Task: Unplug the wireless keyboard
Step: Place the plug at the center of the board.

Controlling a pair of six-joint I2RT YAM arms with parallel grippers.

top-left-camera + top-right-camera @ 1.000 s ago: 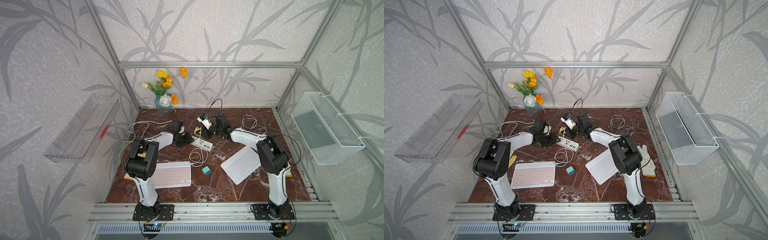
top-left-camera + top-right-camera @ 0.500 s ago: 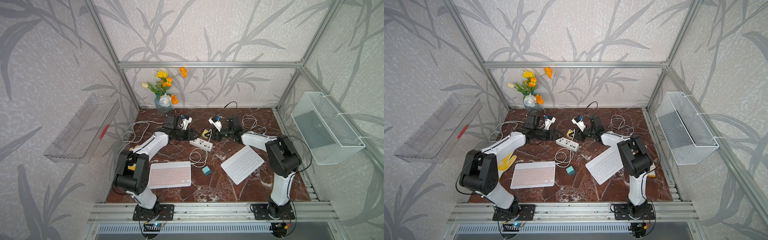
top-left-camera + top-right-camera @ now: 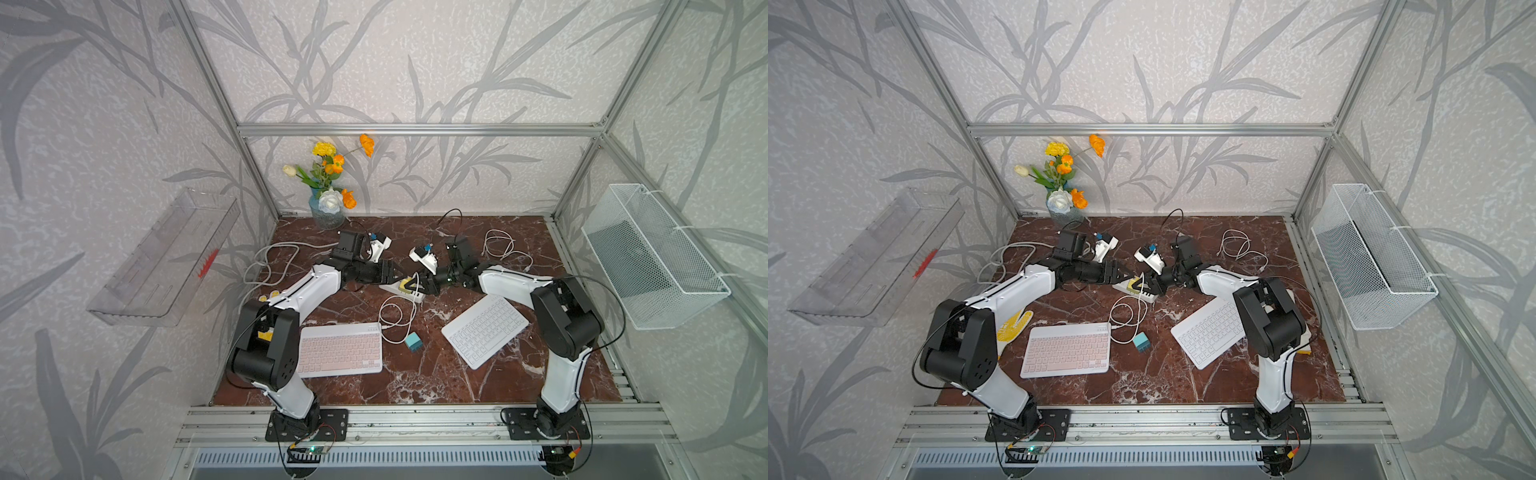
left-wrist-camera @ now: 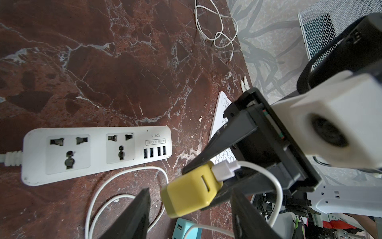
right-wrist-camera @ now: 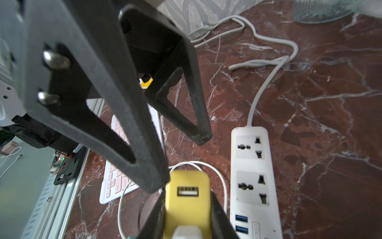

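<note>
I hold the yellow charger (image 4: 191, 191) above the power strip (image 4: 93, 151)
Nearest me the pink keyboard (image 3: 340, 350) lies flat on the counter (image 3: 415, 384), a white cable (image 3: 395, 316) looping from its far corner to the charger; my right claw (image 3: 417, 286) pinches it, my left claw (image 3: 397, 276) spread alongside.

Mostly hidden beneath the arms in both top views: long white plastic power strip (image 3: 411, 296). Cut off at the left wrist picture's edge: small teal charger cube (image 4: 178, 232). Largely covered by the blurred black left gripper (image 5: 179, 163): flat pink keyboard (image 5: 115, 182).
</note>
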